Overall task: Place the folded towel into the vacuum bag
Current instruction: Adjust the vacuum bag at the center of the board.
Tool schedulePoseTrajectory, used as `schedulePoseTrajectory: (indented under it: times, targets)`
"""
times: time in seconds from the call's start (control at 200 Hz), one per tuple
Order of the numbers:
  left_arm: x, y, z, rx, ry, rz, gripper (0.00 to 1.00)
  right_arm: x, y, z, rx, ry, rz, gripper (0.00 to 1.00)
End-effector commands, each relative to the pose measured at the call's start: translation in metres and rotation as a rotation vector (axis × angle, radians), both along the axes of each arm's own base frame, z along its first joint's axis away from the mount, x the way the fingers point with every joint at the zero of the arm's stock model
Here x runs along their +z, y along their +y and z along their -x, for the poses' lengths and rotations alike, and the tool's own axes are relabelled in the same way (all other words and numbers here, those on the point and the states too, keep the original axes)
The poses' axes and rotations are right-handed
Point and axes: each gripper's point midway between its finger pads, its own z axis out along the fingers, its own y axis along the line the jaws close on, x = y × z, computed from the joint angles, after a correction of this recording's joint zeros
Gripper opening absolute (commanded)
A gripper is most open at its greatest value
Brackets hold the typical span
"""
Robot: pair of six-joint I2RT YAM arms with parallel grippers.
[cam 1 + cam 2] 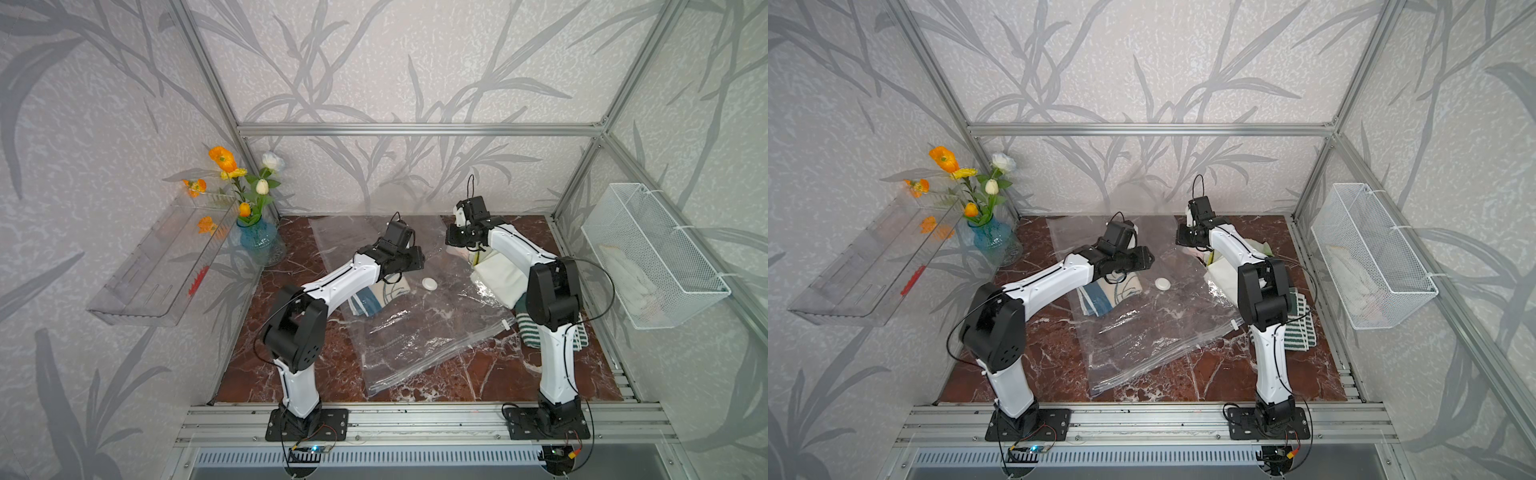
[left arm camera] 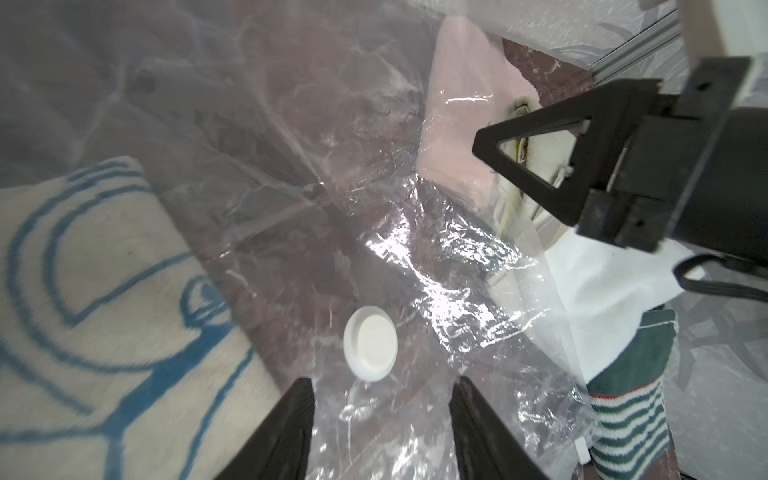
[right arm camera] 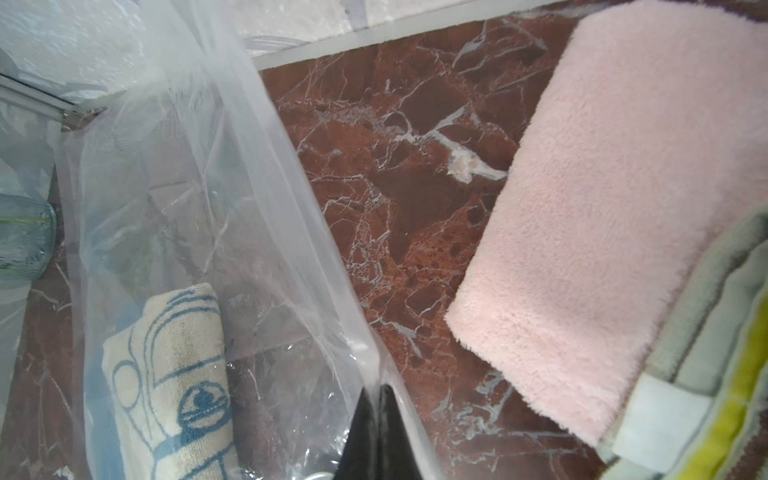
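Currently, folded towel [image 3: 174,374] appears inside vacuum bag [image 1: 415,332], just beside white valve [image 1: 429,284] | right gripper [image 3: 380,388] clamped on bag film, across valve from towel | left gripper [image 2: 382,384] jaws apart, empty, over valve | risk: thin film slips, mouth collapses; left snags plastic.

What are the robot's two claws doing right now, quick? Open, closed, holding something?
Left gripper: open, holding nothing.
Right gripper: closed, pinching the edge of the vacuum bag.
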Motion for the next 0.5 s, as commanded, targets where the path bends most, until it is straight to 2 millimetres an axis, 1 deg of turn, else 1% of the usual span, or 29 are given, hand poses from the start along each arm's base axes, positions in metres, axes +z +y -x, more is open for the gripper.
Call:
schedulePoseTrajectory:
  times: [0.0,0.07,0.11,0.205,0.295,0.35,0.4,0.44,0.495]
  targets:
    - [-0.046,-0.003,-0.002,-0.06,0.096,-0.106,0.52,0.015,0.0,-0.005,-0.017,-0.026,-0.059,0.0]
    - [-0.068,0.018,-0.007,-0.01,0.133,-0.206,0.51,0.016,-0.004,-0.006,-0.026,-0.025,-0.066,0.0]
    - [-0.076,0.031,-0.009,0.019,0.153,-0.237,0.51,0.016,-0.007,-0.007,-0.032,-0.025,-0.067,0.0]
    - [-0.095,0.063,-0.006,0.058,0.213,-0.333,0.51,0.016,-0.013,-0.008,-0.04,-0.025,-0.067,0.0]
    - [-0.101,0.101,0.006,0.102,0.261,-0.471,0.51,0.014,-0.019,-0.011,-0.057,-0.022,-0.061,0.0]
    - [-0.101,0.12,0.013,0.127,0.281,-0.509,0.51,0.015,-0.021,-0.014,-0.058,-0.033,-0.053,0.0]
    - [-0.1,0.124,0.018,0.132,0.284,-0.493,0.51,0.015,-0.02,-0.017,-0.047,-0.035,-0.049,0.0]
    - [-0.097,0.116,0.018,0.114,0.274,-0.444,0.51,0.014,-0.015,-0.019,-0.036,-0.035,-0.05,0.0]
    - [-0.095,0.1,0.019,0.081,0.272,-0.37,0.52,0.01,-0.006,-0.023,-0.015,-0.03,-0.042,0.0]
